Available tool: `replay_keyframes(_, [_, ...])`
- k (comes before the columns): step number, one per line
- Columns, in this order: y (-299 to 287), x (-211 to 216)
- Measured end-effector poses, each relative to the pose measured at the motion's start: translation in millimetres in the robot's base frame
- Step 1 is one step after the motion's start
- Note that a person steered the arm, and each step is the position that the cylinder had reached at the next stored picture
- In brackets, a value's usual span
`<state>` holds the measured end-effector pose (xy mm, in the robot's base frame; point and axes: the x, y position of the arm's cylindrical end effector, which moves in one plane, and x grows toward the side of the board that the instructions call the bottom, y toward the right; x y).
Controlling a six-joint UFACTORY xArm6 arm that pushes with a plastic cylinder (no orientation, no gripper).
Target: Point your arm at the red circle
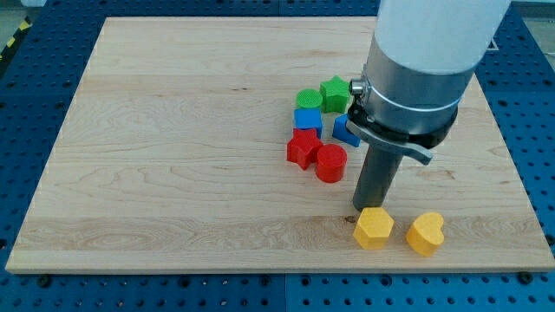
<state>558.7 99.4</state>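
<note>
You have the end effector standing upright over the table (156, 130), and my tip (362, 211) rests at the surface just behind the yellow hexagon (374, 228), so close that you cannot tell whether they touch. Being a plain rod, the end effector has nothing to open or close and has hold of nothing. The red circle (330, 163), the thing you are to point at, lies up and toward the view's left of my tip, near but apart from it, with bare wood between. It sits at the lower edge of a tight cluster: the red star (303, 148) presses against its left side, a blue cube (308, 120) stands beyond that, and a green circle (308, 99) and green star (334, 93) lie farther off at the view's top. Another blue block (345, 131) is half hidden behind the rod's collar, its shape unclear. A yellow heart (426, 233) sits to the right of the hexagon, away from your path. Nothing appears to block a short slide toward the red circle, but judge it carefully: overshooting would likely shove the circle into the star and disturb the packed group.
</note>
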Motion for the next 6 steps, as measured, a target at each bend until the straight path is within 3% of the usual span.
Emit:
replay_keyframes(3, [0,-1])
replay_keyframes(6, [-4,-87])
